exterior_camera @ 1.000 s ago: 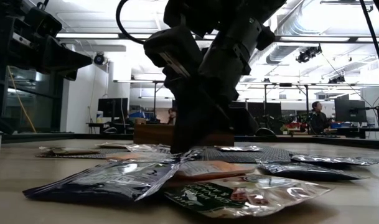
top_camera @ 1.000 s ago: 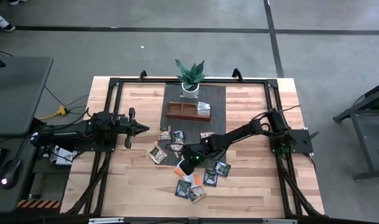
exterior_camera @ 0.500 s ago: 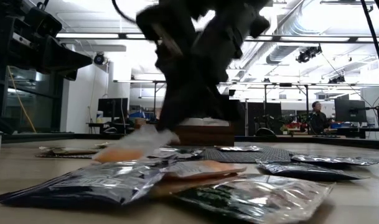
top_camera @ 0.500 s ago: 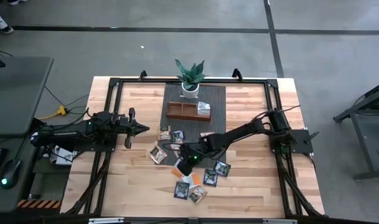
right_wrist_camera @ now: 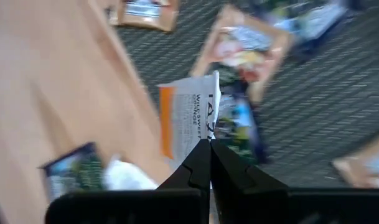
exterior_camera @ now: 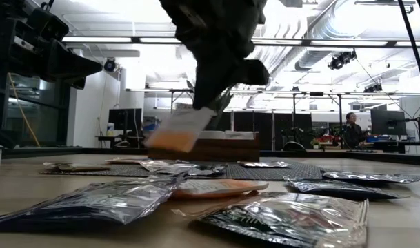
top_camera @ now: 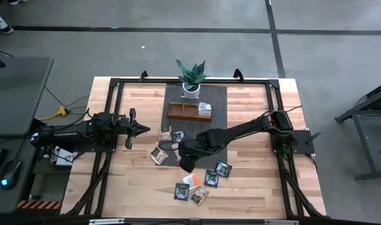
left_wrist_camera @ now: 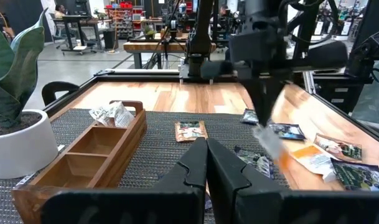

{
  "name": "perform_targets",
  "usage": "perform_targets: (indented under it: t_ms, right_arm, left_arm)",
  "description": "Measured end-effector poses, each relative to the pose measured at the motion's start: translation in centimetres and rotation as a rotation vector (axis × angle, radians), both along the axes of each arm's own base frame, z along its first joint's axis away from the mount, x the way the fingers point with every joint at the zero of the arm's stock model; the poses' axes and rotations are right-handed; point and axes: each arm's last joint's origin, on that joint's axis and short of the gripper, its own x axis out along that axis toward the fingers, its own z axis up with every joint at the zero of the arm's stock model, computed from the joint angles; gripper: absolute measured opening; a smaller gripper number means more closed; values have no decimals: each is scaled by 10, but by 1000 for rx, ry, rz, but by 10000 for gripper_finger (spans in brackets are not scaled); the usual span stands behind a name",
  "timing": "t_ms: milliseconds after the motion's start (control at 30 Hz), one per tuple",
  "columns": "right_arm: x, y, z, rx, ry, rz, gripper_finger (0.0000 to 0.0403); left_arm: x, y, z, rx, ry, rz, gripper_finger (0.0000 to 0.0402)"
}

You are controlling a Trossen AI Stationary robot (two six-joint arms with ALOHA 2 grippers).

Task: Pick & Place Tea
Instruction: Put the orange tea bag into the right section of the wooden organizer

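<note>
My right gripper (top_camera: 182, 160) hangs over the near edge of the dark mat, shut on an orange-and-white tea sachet (exterior_camera: 178, 131) that is clear of the table. Several more sachets lie flat on the wood nearer the table's near edge (top_camera: 206, 178) and on the mat (top_camera: 171, 135). Some rest in the right compartment (top_camera: 204, 110) of the brown wooden tray (top_camera: 181, 112). My left gripper (top_camera: 143, 130) waits shut over the table's left part, touching nothing. My right gripper pinches the orange-and-white sachet by one edge (right_wrist_camera: 209, 134) between its two fingertips (right_wrist_camera: 201, 155), coming from above and pointing down. The sachet hangs below the fingers, tilted, lifted clear of the table and of the other sachets (exterior_camera: 178, 131).
A potted plant in a white pot (top_camera: 191, 76) stands at the mat's far end behind the tray. A black frame (top_camera: 115, 84) runs round the table. Bare wood lies left of the sachets (top_camera: 127, 175) and to the right (top_camera: 253, 162). A person (exterior_camera: 349, 127) stands far off in the room.
My right gripper has risen from the pile of sachets and moved slightly toward the far edge, carrying the orange-and-white sachet with it. The sachet, first down among the others, now hangs clear. The sachets in the near pile have shifted a little.
</note>
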Motion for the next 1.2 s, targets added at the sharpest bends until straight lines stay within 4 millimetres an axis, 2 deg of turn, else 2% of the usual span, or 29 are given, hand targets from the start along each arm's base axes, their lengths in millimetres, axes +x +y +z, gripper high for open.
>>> perform_targets:
  t_ms: [333,667,967,1200]
  right_arm:
    - [-9,-17,9,-321,113,34,0]
    - [-14,-59,10,-696,267,98,0]
    - [-18,-91,13,-867,402,139,0]
    - [-25,-105,13,-926,505,146,0]
  left_arm:
    - [0,0,0,0,0,0,1]
    - [0,0,0,0,0,0,1]
    - [0,0,0,0,0,1,1]
    - [0,0,0,0,0,0,1]
